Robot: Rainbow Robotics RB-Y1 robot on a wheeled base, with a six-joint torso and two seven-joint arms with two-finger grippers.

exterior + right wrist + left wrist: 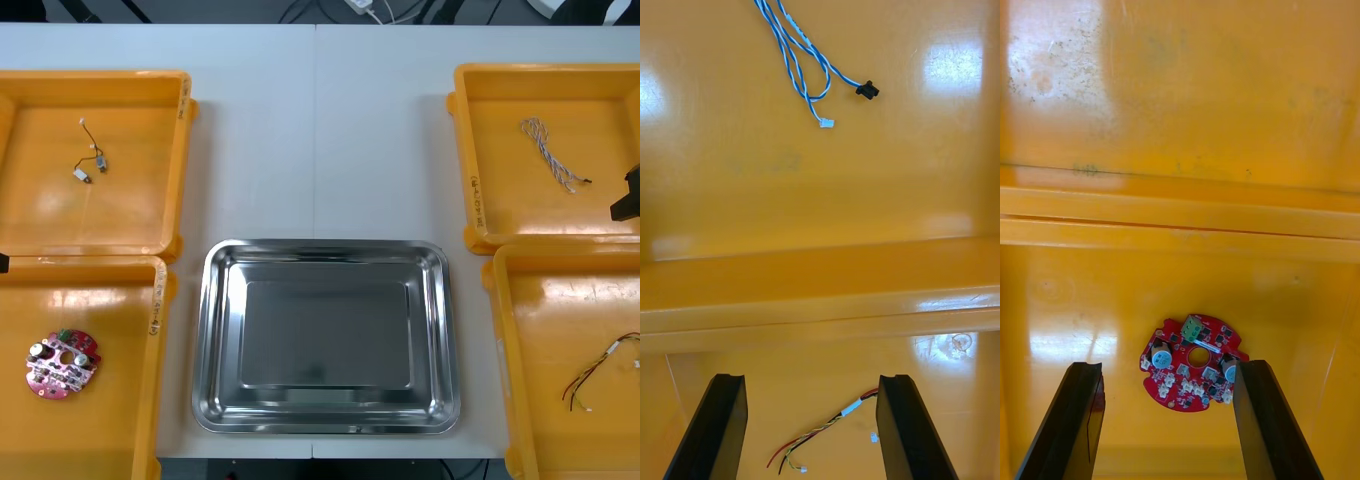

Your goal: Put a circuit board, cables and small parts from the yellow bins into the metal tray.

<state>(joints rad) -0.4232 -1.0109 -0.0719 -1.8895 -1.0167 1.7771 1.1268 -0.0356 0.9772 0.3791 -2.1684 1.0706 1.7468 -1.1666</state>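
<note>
On bench (315, 120): metal tray (325, 335), centre, bare and shiny; left pincer (1169, 367), released, over circuit board (1193, 363) in near-left yellow bin (155, 310); right pincer (811, 379), released, red and yellow cable (824, 435) of near-right bin (500, 330) lying between its fingers (899, 427); far-right bin (462, 150), holding blue and white cable (801, 56); far-left bin (183, 150), holding seemingly small metal parts (88, 168) on thin dark wire.

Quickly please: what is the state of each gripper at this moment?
Left gripper: open, holding nothing, above the circuit board.
Right gripper: open, holding nothing, above the red and yellow cable.
</note>
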